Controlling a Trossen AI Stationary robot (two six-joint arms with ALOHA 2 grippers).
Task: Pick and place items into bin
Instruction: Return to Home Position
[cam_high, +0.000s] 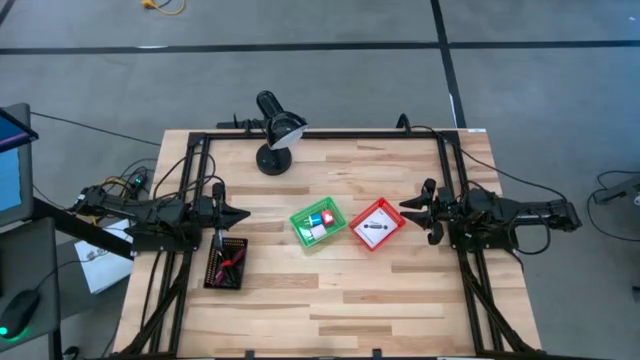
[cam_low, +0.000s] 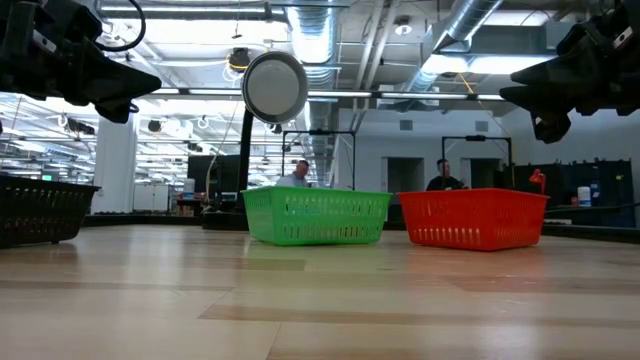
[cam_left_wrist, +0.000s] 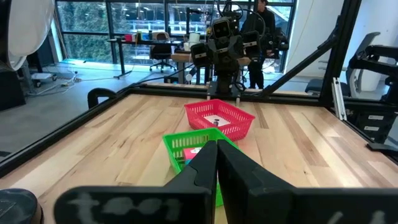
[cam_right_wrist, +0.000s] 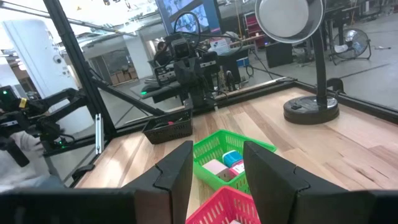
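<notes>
The left gripper (cam_left_wrist: 216, 147) hangs above the table's left side with its two fingers pressed together and nothing between them. The black bin (cam_high: 225, 263) sits on the table just beside it. That bin holds red and dark pieces (tangled, so they cannot be counted from above).

The right gripper (cam_right_wrist: 216, 149) hangs above the right side of the table with its two fingers spread apart, and it is empty too. It points across the table toward the other arm.

Three bins stand on the wooden table (cam_high: 330, 300): the black one on the left, and a green bin (cam_high: 318, 223) and a red bin (cam_high: 377, 223) side by side near the middle, between the two arms.

The green bin holds three items: one blue cube (cam_right_wrist: 232, 157), one pale pink cube (cam_right_wrist: 214, 167) and one red-pink block (cam_high: 329, 217), close together on its floor. The red bin holds one thing, a white card with black mark (cam_high: 372, 229), lying flat.

One black desk lamp (cam_high: 275, 130) stands at the far edge of the table, behind the green bin, with its round head tilted over the wood.

In the low view both grippers are well above the bins, and two people (cam_low: 297, 173) show far off in the room behind the table.
</notes>
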